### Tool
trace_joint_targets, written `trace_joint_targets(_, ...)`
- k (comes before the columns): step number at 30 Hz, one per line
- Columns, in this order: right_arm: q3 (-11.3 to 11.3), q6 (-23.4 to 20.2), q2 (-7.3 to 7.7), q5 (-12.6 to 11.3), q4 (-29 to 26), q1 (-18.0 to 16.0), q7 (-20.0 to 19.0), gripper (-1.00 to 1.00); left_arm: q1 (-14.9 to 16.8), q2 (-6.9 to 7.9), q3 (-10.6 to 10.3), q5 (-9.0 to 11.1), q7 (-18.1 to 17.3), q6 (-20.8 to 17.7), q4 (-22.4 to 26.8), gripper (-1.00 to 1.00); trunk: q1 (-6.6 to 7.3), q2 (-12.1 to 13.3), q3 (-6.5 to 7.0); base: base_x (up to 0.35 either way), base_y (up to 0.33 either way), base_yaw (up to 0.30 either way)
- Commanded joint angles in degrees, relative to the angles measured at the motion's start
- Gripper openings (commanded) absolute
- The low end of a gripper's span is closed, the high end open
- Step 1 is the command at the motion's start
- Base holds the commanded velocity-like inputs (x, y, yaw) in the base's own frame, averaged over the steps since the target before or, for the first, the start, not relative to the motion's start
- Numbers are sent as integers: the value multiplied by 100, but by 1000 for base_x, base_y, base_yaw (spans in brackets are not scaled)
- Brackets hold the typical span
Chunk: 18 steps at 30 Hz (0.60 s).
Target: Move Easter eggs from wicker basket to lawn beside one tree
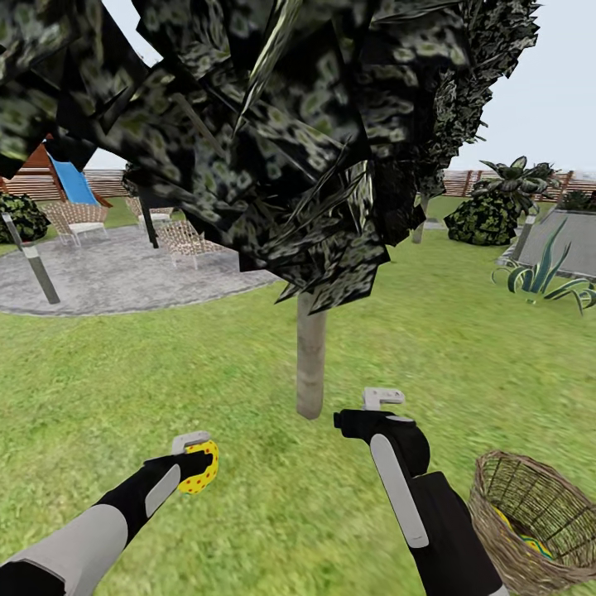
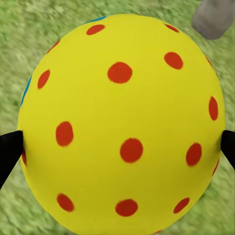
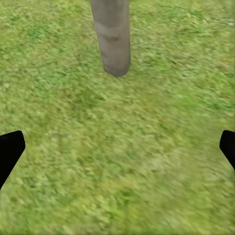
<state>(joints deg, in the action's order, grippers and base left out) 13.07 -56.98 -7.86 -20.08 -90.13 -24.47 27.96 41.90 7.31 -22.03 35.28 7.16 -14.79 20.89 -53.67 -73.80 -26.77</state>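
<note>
Right up against the left wrist cam is the Easter egg [image 2: 122,127], clamped in the left gripper [image 1: 197,459] held low over the lawn [image 1: 248,513] at 7 o'clock from the tree [image 1: 311,364], while the right gripper [image 1: 374,406] hangs spread wide with nothing in it, and the wicker basket [image 1: 530,517] at 4 o'clock is cut off, eggs inside hard to count.

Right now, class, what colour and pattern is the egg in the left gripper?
The Easter egg is bright yellow with red dots; the left wrist view shows it best.
</note>
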Motion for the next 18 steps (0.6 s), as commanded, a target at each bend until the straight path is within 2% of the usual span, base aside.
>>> trace_joint_targets(1, 4, -14, 0, -55, -4, -5, 60, 100, 2, 7, -47, 58, 48, -24, 22, -100, 0, -4, -6, 4, 1, -1)
trace_joint_targets(7, 1, -16, 5, -49, 3, -5, 60, 100, 2, 7, -47, 58, 41, -24, 29, -100, -132, -245, -107, 1, 0, -53)
trace_joint_targets(18, -50, -32, 13, -48, 4, -6, 60, 100, 2, 7, -47, 58, 22, -24, 21, -100, -373, -686, -263, 0, 0, -249)
